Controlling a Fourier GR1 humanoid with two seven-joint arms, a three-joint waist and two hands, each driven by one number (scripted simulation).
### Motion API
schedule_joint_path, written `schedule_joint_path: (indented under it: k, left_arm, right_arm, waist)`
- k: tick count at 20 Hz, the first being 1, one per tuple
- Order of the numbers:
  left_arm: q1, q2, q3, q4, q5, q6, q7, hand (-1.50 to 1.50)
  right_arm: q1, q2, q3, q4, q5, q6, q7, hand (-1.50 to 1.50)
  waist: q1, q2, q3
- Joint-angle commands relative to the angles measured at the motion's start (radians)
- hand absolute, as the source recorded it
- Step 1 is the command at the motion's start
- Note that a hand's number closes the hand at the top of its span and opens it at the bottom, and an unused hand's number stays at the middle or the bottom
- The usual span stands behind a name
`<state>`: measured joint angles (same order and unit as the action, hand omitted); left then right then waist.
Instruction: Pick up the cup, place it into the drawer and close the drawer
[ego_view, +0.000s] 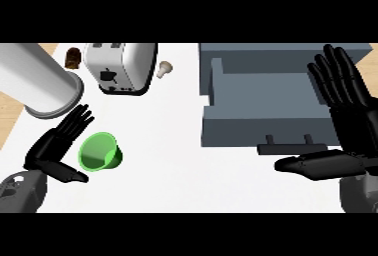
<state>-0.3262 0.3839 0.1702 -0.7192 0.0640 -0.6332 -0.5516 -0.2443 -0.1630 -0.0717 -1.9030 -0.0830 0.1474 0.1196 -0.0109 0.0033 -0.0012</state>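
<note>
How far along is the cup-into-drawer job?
Done: the drawer is open, no cup in it. In hand: the left robot hand is open beside the green cup, which lies on its side on the counter, not gripped. The right robot hand is open beside the drawer handle. Left: grasp the cup, place it, close the drawer.
</note>
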Motion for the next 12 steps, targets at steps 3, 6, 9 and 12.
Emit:
schedule_joint_path:
  k: [3, 6, 9, 12]
  left_arm:
    - [-0.057, -0.001, -0.041, 0.269, -0.13, 0.0, -0.278, -1.5]
    - [-0.101, 0.039, -0.021, 0.345, -0.123, -0.01, -0.312, -1.5]
    - [-0.083, -0.011, -0.058, 0.368, -0.162, 0.045, -0.383, -1.5]
    - [-0.118, -0.019, -0.042, 0.408, -0.148, 0.059, -0.397, -1.5]
  right_arm:
    - [-0.039, -0.002, -0.021, 0.059, -0.016, 0.012, -0.031, -1.5]
    - [-0.031, -0.024, -0.027, -0.01, -0.017, 0.01, 0.029, -1.5]
    - [-0.018, -0.002, -0.01, 0.058, 0.013, 0.015, -0.057, -1.5]
    - [-0.056, -0.015, -0.042, 0.058, -0.036, 0.019, -0.013, -1.5]
  waist:
    - [-0.011, 0.007, -0.002]
    - [-0.012, 0.004, -0.002]
    - [-0.016, 0.01, -0.003]
    - [-0.017, 0.009, -0.003]
